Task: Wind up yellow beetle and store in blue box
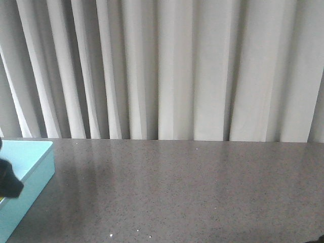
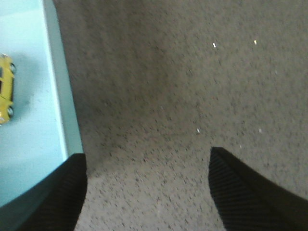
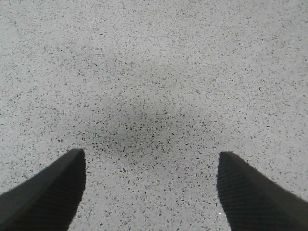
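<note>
Left wrist view: yellow beetle (image 2: 6,89) lies inside blue box (image 2: 36,139)

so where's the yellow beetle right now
The yellow beetle lies inside the blue box, seen only in the left wrist view, near the box's wall. The box sits at the table's left edge in the front view.
</note>
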{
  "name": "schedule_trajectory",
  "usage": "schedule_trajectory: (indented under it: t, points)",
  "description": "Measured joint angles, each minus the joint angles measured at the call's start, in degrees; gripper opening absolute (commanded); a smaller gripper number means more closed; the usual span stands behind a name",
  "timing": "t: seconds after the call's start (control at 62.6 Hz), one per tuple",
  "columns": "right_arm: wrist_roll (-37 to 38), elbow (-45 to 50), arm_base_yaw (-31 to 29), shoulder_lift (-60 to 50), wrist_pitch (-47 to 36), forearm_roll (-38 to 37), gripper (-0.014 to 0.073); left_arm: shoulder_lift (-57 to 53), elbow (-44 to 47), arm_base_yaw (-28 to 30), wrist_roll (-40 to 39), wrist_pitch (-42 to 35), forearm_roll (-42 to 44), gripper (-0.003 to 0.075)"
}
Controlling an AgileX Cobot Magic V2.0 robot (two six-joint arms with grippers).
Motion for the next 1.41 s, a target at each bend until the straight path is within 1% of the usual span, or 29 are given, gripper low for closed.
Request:
schedule_trajectory:
  t: [0.112, 0.208, 0.287, 0.431, 0.511, 0.559, 0.623, 0.751, 0.814, 0.91, 1.022, 1.07, 1.405]
  points:
    - [0.02, 0.00, 0.00, 0.00, -0.05, 0.06, 0.0547, -5.61, 11.96, -3.66, -0.05, -4.48, 2.77, 0.0516]
    - [0.02, 0.00, 0.00, 0.00, -0.05, 0.10, 0.0547, -10.09, 20.04, -6.15, -0.42, -9.26, 4.67, 0.0513]
    - [0.02, 0.00, 0.00, 0.00, -0.05, 0.12, 0.0547, -13.70, 25.44, -7.13, -1.62, -13.34, 5.49, 0.0513]
    - [0.02, 0.00, 0.00, 0.00, -0.05, 0.17, 0.0545, -19.54, 33.21, -7.14, -5.04, -20.84, 6.54, 0.0513]
    - [0.02, 0.00, 0.00, 0.00, -0.05, 0.17, 0.0523, -22.30, 36.32, -7.14, -6.65, -24.93, 6.59, 0.0499]
    - [0.02, 0.00, 0.00, 0.00, -0.05, 0.17, 0.0491, -23.51, 38.09, -7.14, -7.06, -27.70, 6.59, 0.0476]
    - [0.15, 0.00, 0.00, 0.00, -0.05, 0.17, 0.0439, -25.01, 39.68, -7.14, -7.32, -30.40, 6.59, 0.0433]
    - [1.31, 0.05, 0.00, 0.00, 0.00, 0.17, 0.0285, -25.89, 41.26, -7.14, -8.52, -33.99, 6.59, 0.0310]
    - [1.76, 0.05, 0.00, 0.00, 0.05, 0.17, 0.0212, -25.92, 41.39, -7.14, -8.85, -34.48, 6.59, 0.0227]
    - [1.91, 0.05, 0.00, 0.00, 0.17, 0.17, 0.0095, -25.92, 41.63, -7.14, -9.04, -34.85, 6.59, 0.0125]
    - [1.96, 0.11, 0.00, 0.00, 0.42, 0.17, -0.0013, -25.92, 41.69, -7.14, -9.11, -35.02, 6.59, 0.0027]
    - [2.01, 0.11, 0.00, 0.00, 0.47, 0.17, -0.0012, -25.92, 41.69, -7.14, -9.10, -35.02, 6.59, -0.0009]
    - [2.12, 0.11, 0.00, 0.00, 0.52, 0.17, -0.0007, -25.92, 41.69, -7.14, -9.10, -35.51, 6.59, -0.0006]
